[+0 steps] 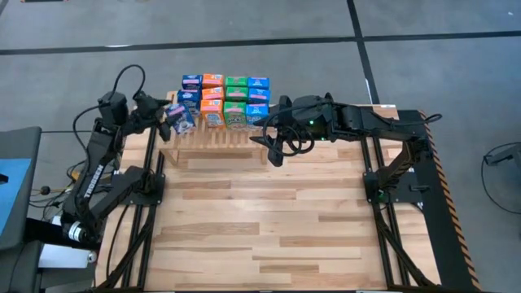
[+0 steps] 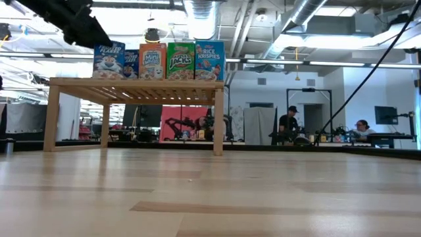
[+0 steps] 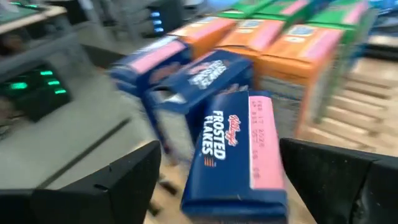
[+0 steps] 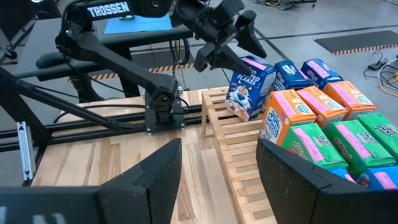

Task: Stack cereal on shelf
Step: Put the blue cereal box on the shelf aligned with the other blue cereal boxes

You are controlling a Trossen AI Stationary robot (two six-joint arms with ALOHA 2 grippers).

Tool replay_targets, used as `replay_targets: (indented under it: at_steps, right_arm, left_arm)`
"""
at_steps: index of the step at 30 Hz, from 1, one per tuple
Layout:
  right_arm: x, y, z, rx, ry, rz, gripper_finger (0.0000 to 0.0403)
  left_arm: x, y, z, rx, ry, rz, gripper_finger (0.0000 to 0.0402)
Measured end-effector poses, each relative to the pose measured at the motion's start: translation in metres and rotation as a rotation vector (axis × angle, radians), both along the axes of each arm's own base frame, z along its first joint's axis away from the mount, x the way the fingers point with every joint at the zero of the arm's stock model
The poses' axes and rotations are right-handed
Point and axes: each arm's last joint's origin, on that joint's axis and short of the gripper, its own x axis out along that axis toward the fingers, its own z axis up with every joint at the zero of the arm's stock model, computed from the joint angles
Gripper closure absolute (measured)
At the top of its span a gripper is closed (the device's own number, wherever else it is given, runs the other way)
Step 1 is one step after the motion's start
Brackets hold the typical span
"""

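Note:
Several cereal boxes in blue, orange and green stand in rows on the far part of the shelf. At the shelf's left end a blue Frosted Flakes box stands tilted, its bottom on the slats, beside the other blue boxes. My left gripper is open. Its fingers stand on either side of that box's top with gaps showing. My right gripper is open with nothing between its fingers, raised over the shelf's right end.
The plank tabletop spreads bare toward the near edge in front of the shelf. The near slats of the shelf carry no boxes. Behind the table, people sit in the room.

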Motion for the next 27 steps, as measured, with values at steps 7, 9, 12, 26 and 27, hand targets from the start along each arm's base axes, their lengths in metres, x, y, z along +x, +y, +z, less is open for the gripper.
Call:
replay_targets:
  at_steps: [7, 9, 12, 26, 27]
  right_arm:
    - [0.0, 0.0, 0.0, 0.0, 0.0, 0.0, 0.017]
    - [0.0, 0.0, 0.0, 0.0, 0.0, 0.0, 0.017]
    - [0.0, 0.0, 0.0, 0.0, 0.001, 0.0, 0.017]
    - [0.0, 0.0, -0.001, -0.005, 0.008, 0.002, 0.017]
    - [0.0, 0.0, -0.001, -0.005, 0.008, 0.002, 0.017]
  left_arm:
    - [-0.006, -0.02, 0.013, 0.008, -0.007, -0.003, 0.0075]
    - [-0.008, -0.029, 0.019, 0.004, -0.026, 0.004, 0.0074]
    - [-0.013, -0.045, 0.029, 0.019, -0.025, 0.006, 0.0074]
    - [-0.028, -0.081, -0.01, -0.22, 0.07, 0.178, 0.0284]
    - [-0.028, -0.078, -0.013, -0.208, 0.055, 0.204, 0.0317]
